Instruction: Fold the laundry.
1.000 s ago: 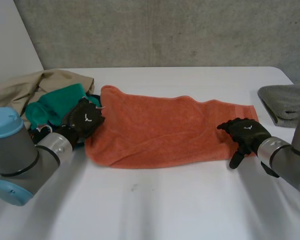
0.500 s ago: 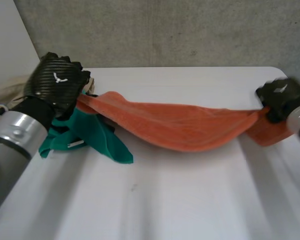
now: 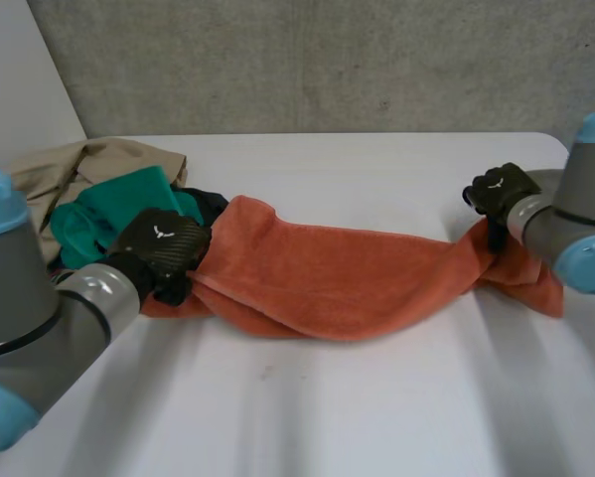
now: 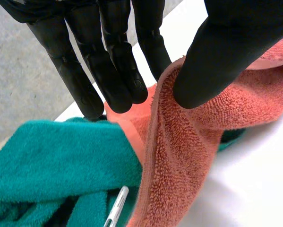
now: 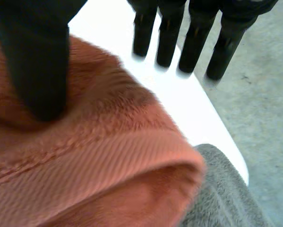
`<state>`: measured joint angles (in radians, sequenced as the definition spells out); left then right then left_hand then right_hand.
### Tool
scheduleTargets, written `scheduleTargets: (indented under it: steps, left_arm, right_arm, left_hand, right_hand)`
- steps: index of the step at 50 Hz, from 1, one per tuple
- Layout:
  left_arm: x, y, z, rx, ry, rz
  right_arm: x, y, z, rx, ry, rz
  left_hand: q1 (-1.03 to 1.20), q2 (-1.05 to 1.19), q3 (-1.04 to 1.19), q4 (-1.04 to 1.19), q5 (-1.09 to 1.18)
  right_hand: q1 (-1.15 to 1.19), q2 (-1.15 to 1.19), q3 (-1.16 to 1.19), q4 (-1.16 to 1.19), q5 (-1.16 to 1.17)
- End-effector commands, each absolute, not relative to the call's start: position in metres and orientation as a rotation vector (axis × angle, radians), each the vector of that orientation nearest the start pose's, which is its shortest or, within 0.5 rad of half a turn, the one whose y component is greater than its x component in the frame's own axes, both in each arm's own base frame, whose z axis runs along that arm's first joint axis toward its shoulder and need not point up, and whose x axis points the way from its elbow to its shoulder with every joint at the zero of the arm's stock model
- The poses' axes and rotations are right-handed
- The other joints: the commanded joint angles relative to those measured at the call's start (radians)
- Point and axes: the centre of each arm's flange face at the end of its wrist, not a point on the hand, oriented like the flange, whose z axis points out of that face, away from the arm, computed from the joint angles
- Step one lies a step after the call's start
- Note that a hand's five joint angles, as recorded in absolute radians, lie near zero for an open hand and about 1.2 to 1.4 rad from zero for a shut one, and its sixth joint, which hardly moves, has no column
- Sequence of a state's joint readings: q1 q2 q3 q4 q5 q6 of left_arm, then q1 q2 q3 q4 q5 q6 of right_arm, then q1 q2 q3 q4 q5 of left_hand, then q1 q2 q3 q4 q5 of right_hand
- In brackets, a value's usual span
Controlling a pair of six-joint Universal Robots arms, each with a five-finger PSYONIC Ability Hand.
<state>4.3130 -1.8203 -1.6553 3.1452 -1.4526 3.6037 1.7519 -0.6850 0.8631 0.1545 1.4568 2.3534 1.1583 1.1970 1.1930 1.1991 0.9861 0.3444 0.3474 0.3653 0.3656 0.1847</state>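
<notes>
Orange towel point(image 3: 327, 283) lies bunched across the white table point(image 3: 327, 407), 9 to 3 o'clock | left hand point(image 3: 164, 244) at its 9 o'clock end, fingers straight, pinching the hem against the thumb | right hand point(image 3: 498, 192) at the 3 o'clock end, fingers straight, thumb resting on the towel | hands likely set wide to spread it flat for folding | green cloth point(image 3: 108, 214) waits at 10 o'clock

A long orange terry towel point(image 3: 327, 283) lies across a white table point(image 3: 327, 417), running from the left hand point(image 3: 163, 248) at one end to the right hand point(image 3: 496, 194) at the other, with the left hand pinching its end and the right hand's thumb resting on the other. Just past the left hand's fingertips a crumpled teal terry cloth point(image 4: 51, 161) touches the towel, with a beige fabric garment point(image 3: 78, 164) behind it. A grey fleecy cloth point(image 5: 221, 203) lies just beside the towel end under the right hand.
</notes>
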Motion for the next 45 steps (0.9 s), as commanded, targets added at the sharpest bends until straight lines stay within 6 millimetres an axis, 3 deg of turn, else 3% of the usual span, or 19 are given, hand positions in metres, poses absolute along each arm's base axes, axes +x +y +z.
scheduleTargets:
  steps: [1, 6, 8, 12, 19, 25, 33, 39, 43, 45]
  left_arm:
    - [-0.258, -0.255, 0.215, 1.103, 2.288, -1.869]
    - [-0.258, -0.253, 0.224, 1.087, 2.277, -1.905]
    - [-0.258, -0.253, 0.226, 1.084, 2.271, -1.921]
    - [-0.258, -0.253, 0.229, 1.081, 2.264, -1.934]
    - [-0.257, -0.254, 0.229, 1.072, 2.264, -1.936]
    - [-0.255, -0.257, 0.228, 1.064, 2.268, -1.934]
    - [-0.252, -0.262, 0.226, 1.046, 2.277, -1.938]
    - [-0.252, -0.263, 0.223, 1.049, 2.284, -1.932]
    - [-0.251, -0.268, 0.220, 1.049, 2.282, -1.928]
    - [-0.252, -0.270, 0.218, 1.048, 2.281, -1.930]
  right_arm:
    - [0.211, -0.431, 0.177, -1.250, 2.404, -2.210]
    - [0.195, -0.399, 0.201, -1.231, 2.428, -2.147]
    - [0.190, -0.381, 0.204, -1.264, 2.434, -2.072]
    - [0.180, -0.356, 0.199, -1.305, 2.471, -1.913]
    - [0.167, -0.340, 0.177, -1.305, 2.535, -1.667]
    - [0.166, -0.346, 0.158, -1.303, 2.535, -1.648]
    - [0.170, -0.366, 0.140, -1.320, 2.470, -1.806]
    - [0.172, -0.367, 0.129, -1.368, 2.468, -1.797]
    - [0.172, -0.372, 0.123, -1.389, 2.464, -1.797]
    - [0.174, -0.376, 0.122, -1.396, 2.456, -1.811]
  left_hand:
    - [0.238, 0.199, 0.203, 0.197, 0.236]
    - [0.238, 0.199, 0.203, 0.197, 0.236]
    - [0.238, 0.199, 0.203, 0.197, 0.236]
    - [0.238, 0.199, 0.203, 0.197, 0.236]
    - [0.238, 0.199, 0.203, 0.197, 0.236]
    - [0.238, 0.199, 0.203, 0.197, 0.236]
    - [0.238, 0.199, 0.203, 0.197, 0.236]
    - [0.238, 0.199, 0.203, 0.197, 0.236]
    - [0.238, 0.199, 0.203, 0.197, 0.236]
    - [0.238, 0.199, 0.203, 0.197, 0.236]
  right_hand:
    - [-0.170, -0.173, -0.191, -0.191, -0.185]
    - [-0.170, -0.173, -0.191, -0.191, -0.185]
    - [-0.050, -0.053, -0.071, -0.072, -0.065]
    - [0.147, 0.144, 0.126, 0.126, 0.132]
    - [0.282, 0.279, 0.261, 0.261, 0.267]
    - [0.323, 0.320, 0.303, 0.302, 0.309]
    - [0.171, 0.168, 0.150, 0.150, 0.156]
    - [0.174, 0.171, 0.153, 0.152, 0.159]
    - [0.291, 0.288, 0.270, 0.269, 0.276]
    - [0.469, 0.466, 0.449, 0.448, 0.455]
